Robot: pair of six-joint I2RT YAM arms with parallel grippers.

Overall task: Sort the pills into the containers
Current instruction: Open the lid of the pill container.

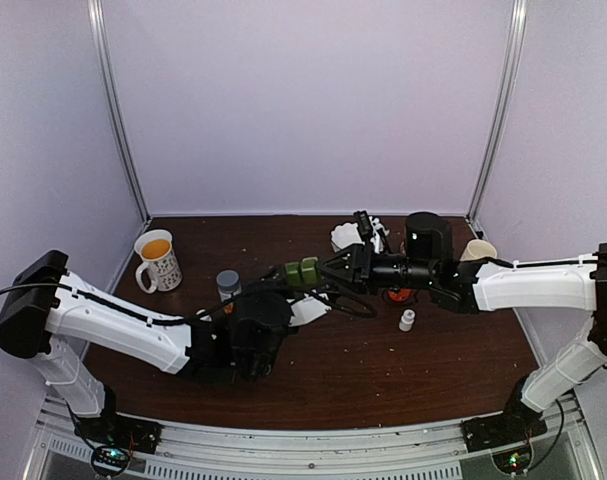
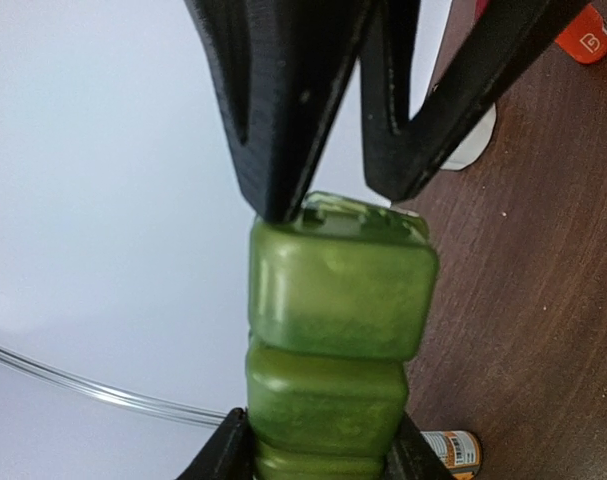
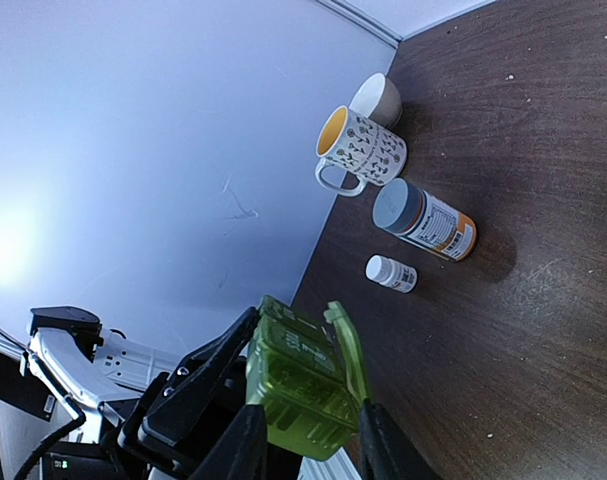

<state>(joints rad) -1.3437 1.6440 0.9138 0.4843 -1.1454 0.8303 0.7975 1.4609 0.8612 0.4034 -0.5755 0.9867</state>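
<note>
Above the middle of the tabletop (image 1: 383, 380), the green pill box (image 1: 301, 270) spans lengthwise between the arms, with the left end effector (image 2: 316, 425) clamped on one end and the right end effector (image 3: 308, 412) part open at the opposite end.

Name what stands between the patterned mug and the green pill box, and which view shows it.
Between mug and pill box stands a grey-capped bottle, shown in the top external view.

Pale lilac walls (image 1: 303, 100) surround a dark wooden table (image 1: 383, 380)
</note>
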